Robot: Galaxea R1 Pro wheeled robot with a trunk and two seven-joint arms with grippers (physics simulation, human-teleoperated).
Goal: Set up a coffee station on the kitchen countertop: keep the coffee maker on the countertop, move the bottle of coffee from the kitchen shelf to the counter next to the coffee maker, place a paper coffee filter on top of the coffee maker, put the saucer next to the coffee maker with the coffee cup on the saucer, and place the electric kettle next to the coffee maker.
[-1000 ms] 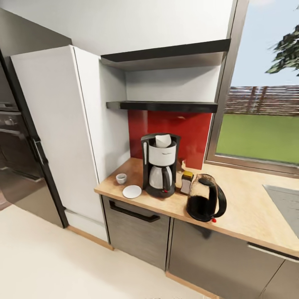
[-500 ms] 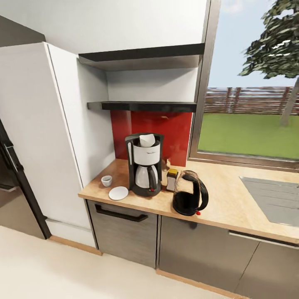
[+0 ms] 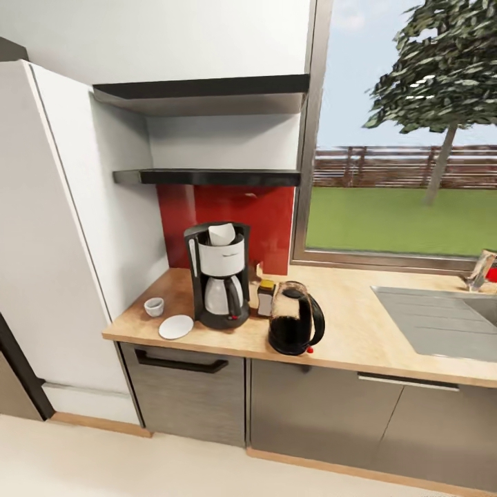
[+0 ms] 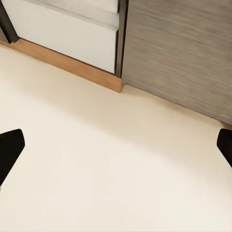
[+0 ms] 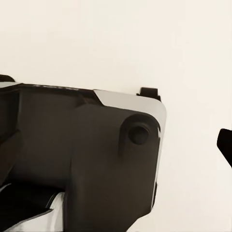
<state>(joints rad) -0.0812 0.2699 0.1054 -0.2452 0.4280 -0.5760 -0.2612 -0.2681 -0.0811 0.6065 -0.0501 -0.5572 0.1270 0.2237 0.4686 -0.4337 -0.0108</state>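
1. the coffee maker (image 3: 218,275) is standing on the table (image 3: 359,331), with a white paper filter (image 3: 221,233) sitting in its top.
2. the coffee bottle (image 3: 266,297) is standing just beside the coffee maker, and the black kettle (image 3: 295,327) is sitting just beside the bottle, so those steps are looking done.
3. the saucer (image 3: 176,326) is lying on the table near the coffee maker, but the cup (image 3: 154,306) is standing apart from it on the bare wood, so putting the cup on the saucer is looking like the step left.
4. the left claw (image 4: 116,150) is hanging over the floor (image 4: 106,169), spread wide and holding nothing.
5. the right claw (image 5: 116,145) is hanging spread over the robot's own dark base (image 5: 82,164), also holding nothing.
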